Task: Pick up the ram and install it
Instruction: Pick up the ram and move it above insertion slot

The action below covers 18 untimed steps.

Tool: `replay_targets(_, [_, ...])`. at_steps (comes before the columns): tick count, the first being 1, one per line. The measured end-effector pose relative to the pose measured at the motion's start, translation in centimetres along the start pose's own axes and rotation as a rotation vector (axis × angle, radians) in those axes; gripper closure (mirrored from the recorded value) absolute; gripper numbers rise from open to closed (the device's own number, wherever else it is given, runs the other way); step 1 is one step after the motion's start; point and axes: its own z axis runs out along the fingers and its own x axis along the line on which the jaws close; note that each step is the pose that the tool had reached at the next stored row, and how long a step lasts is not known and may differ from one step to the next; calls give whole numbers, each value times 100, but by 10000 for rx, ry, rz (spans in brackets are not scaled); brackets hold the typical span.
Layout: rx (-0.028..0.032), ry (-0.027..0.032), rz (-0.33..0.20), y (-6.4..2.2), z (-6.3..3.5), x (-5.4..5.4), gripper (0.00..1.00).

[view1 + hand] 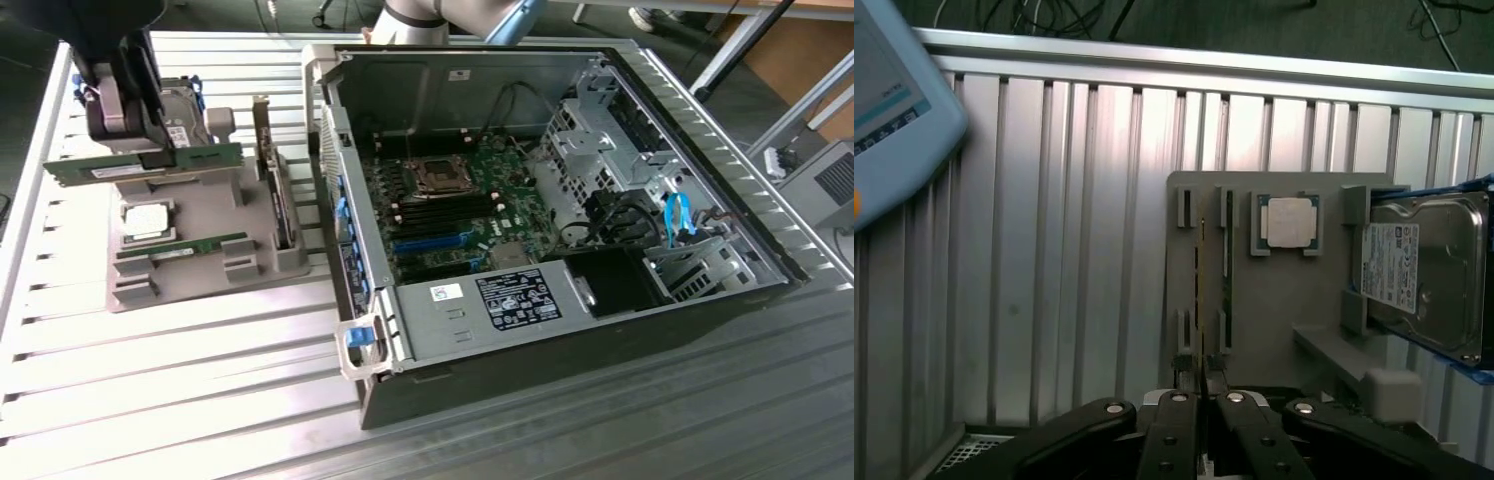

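jaws: pinched tight on the ram (144, 162), gripping its top edge
ram: up over the gray holder (214, 285)
holder: second stick (180, 247) and processor (144, 221) sitting in it

Open computer case (427, 80) and grey holder (200, 285) on a slatted table (174, 380)
The case lies on its side, motherboard (461, 215) and labelled power supply (487, 310) exposed. Just beside it, on the exterior view's left, the holder carries a square silver processor chip (1288, 221) and a white-labelled hard drive (1419, 270) in separate seats.
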Motion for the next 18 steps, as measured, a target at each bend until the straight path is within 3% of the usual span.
replay_targets(6, [-10,153,0,-136,0,9,88])
replay_targets(7, [-15,212,1,-182,-1,12,88])
replay_targets(12, [-25,381,2,-352,-2,24,88])
replay_targets(15, [-29,424,2,-438,-3,30,88])
replay_targets(18, [-30,427,2,-550,-3,38,88])
